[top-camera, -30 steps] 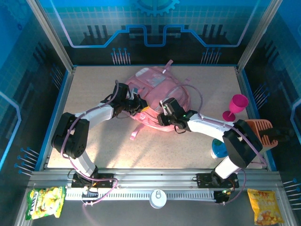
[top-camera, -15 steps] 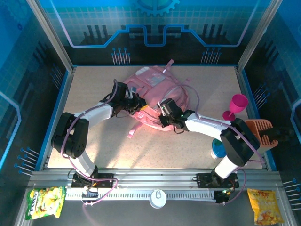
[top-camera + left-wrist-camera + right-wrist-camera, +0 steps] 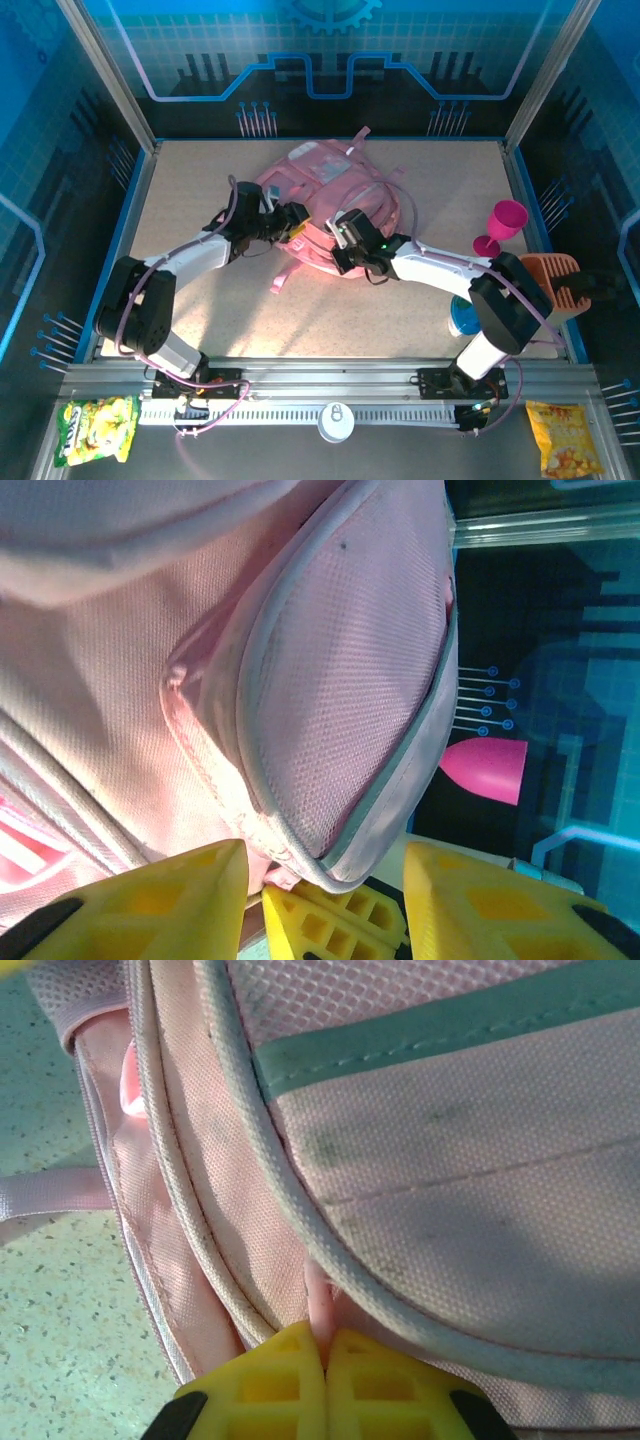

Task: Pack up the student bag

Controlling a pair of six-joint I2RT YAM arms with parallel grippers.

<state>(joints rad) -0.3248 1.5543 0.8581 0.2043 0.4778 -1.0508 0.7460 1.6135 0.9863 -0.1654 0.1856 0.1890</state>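
Backpack [image 3: 325, 180] lies flat mid-table [image 3: 200, 300], nearer the far edge. The fabric is soft and limp. Judged light but floppy: it should sag and fold if lifted at one point, so corded seams, zip tabs or straps are the likely holds. Right gripper [image 3: 325, 1345] is pinched tight on a thin pink tab [image 3: 318, 1300] at a piped seam. Left gripper [image 3: 325, 865] has its jaws parted, with the rim of a pocket [image 3: 350, 680] dipping between them, unclamped. The arms cover the near part of the backpack, and I cannot tell whether any zip is open.

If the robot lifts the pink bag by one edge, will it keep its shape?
Probably not: the student bag lies slumped, its fabric folding, so it would likely sag. Lifting by the thin pink tab in the right gripper may stretch that edge. Woven cloth seems unlikely to slip.
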